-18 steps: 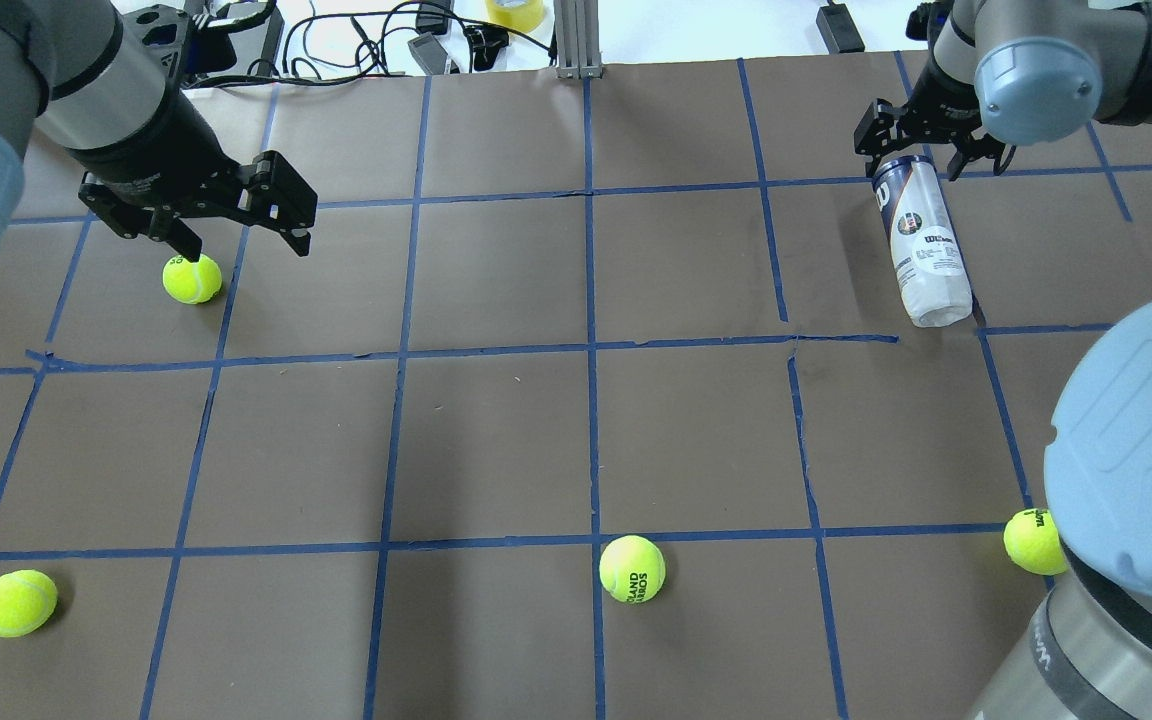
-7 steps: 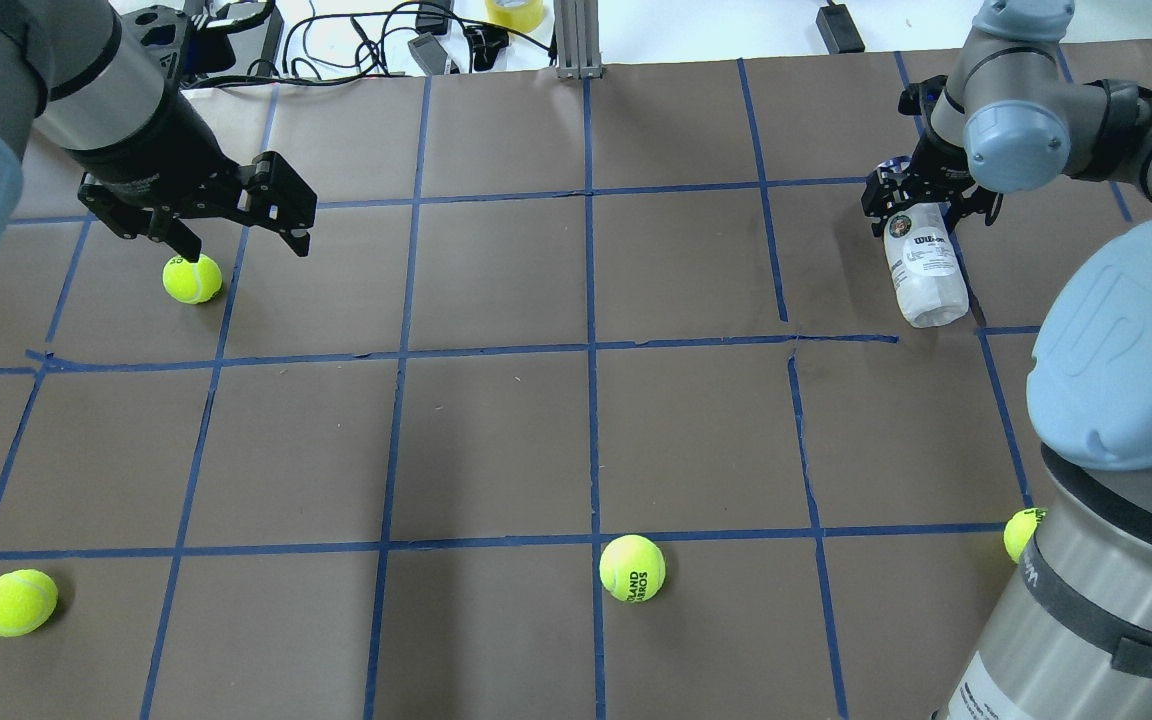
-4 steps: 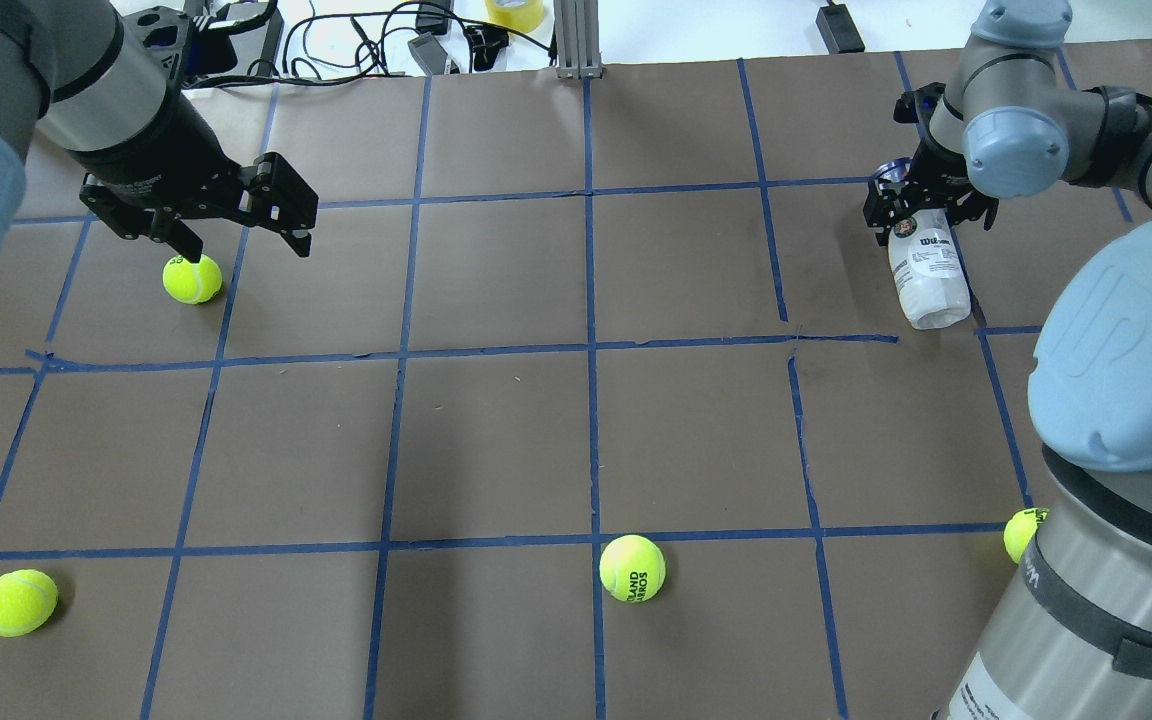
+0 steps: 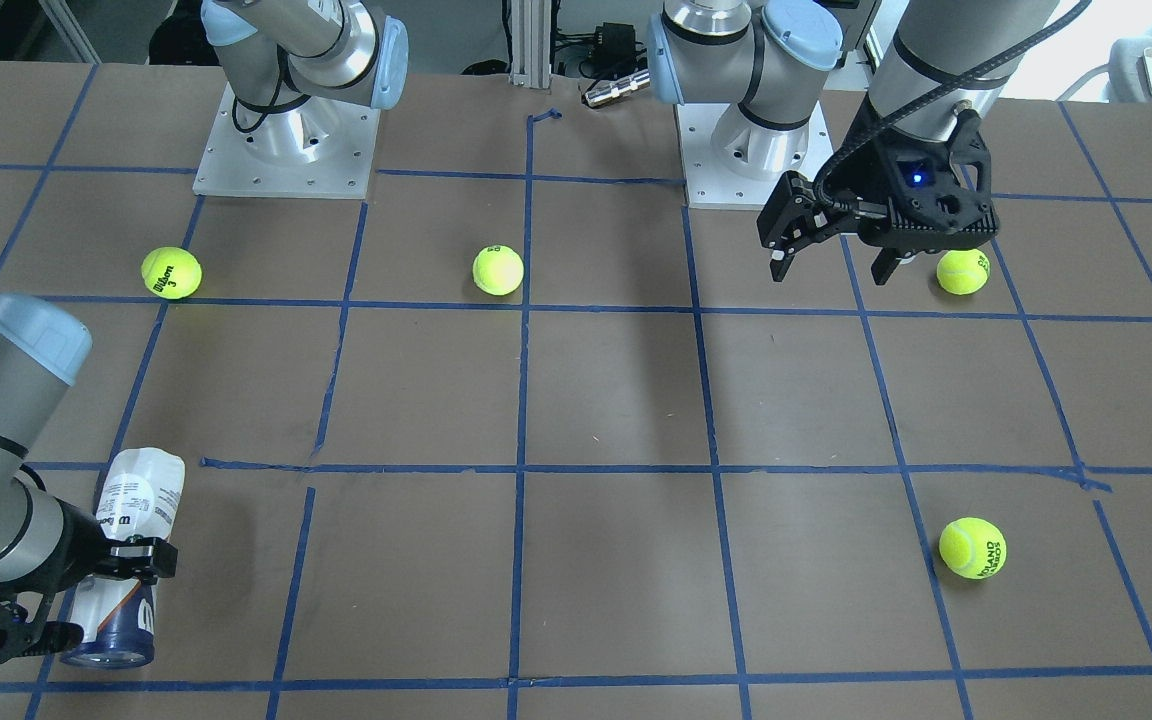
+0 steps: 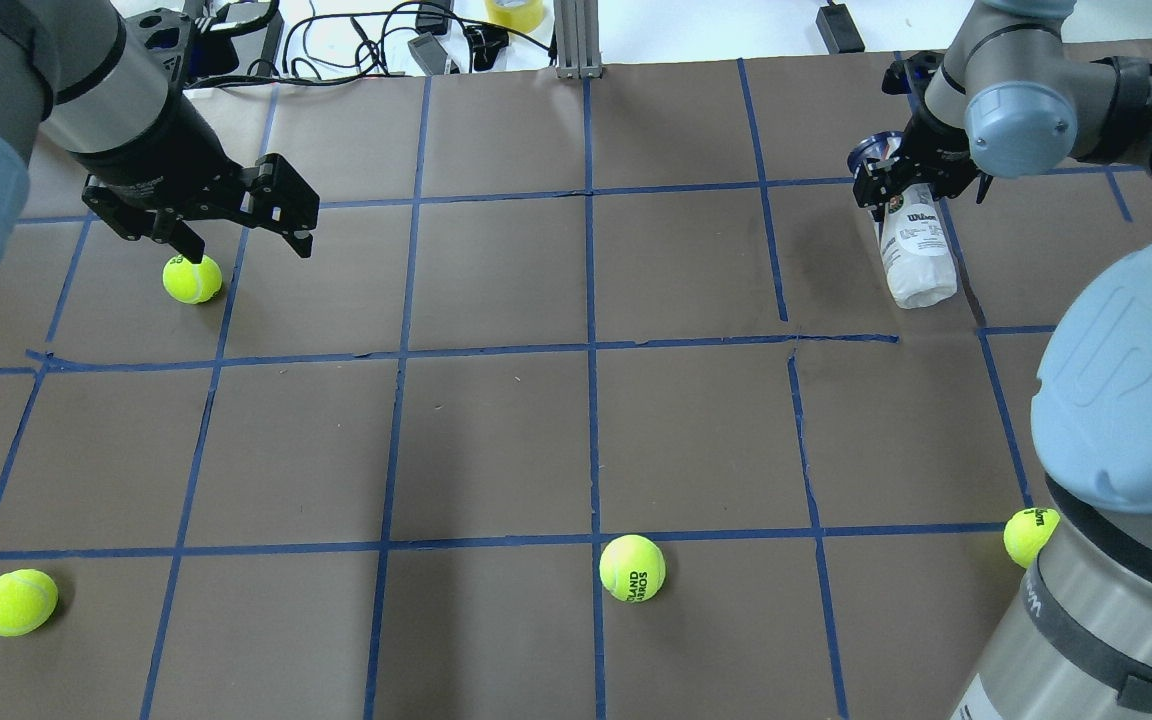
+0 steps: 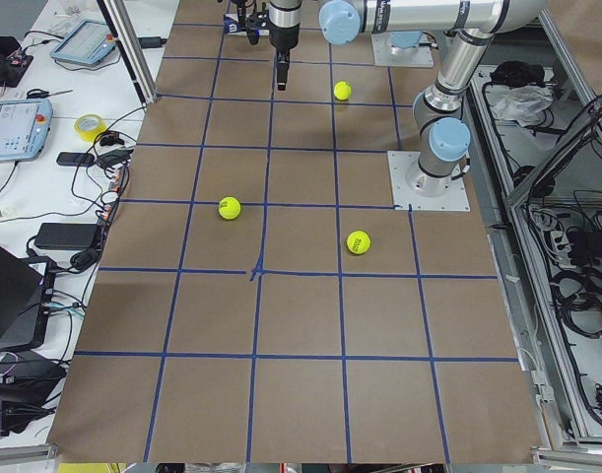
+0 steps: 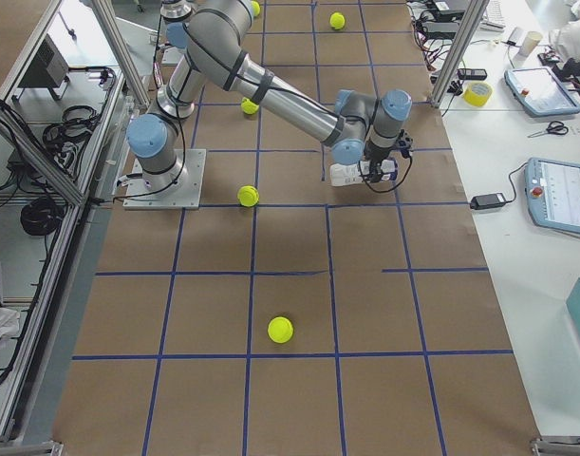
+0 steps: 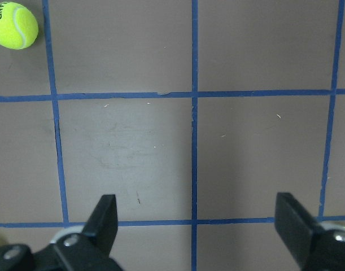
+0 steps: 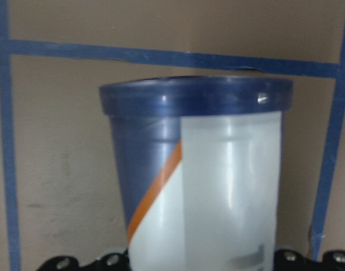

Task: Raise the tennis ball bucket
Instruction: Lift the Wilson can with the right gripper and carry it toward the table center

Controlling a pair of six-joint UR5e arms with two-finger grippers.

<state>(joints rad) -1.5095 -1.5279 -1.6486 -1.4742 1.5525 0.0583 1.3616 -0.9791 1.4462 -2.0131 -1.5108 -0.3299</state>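
The tennis ball bucket (image 5: 914,262) is a clear Wilson tube with a white label and a navy rim, at the far right of the table. My right gripper (image 5: 913,190) is shut on it near the navy end. That end is raised and the tube tilts, its white end low near the paper. The front-facing view shows the tube (image 4: 136,500) in the same grip (image 4: 76,600). The right wrist view shows the tube's navy rim (image 9: 195,96) close up. My left gripper (image 5: 241,232) is open and empty, high above and to one side of a loose tennis ball (image 5: 191,278).
Three more loose tennis balls lie on the brown paper: front left (image 5: 16,602), front middle (image 5: 632,568) and front right (image 5: 1031,537) beside my right arm's base. Cables and a tape roll (image 5: 514,12) lie beyond the far edge.
My right gripper went from open at the tube's navy end to shut on it, then raised that end. The tube's white end slid toward the far side. My left arm has not moved.
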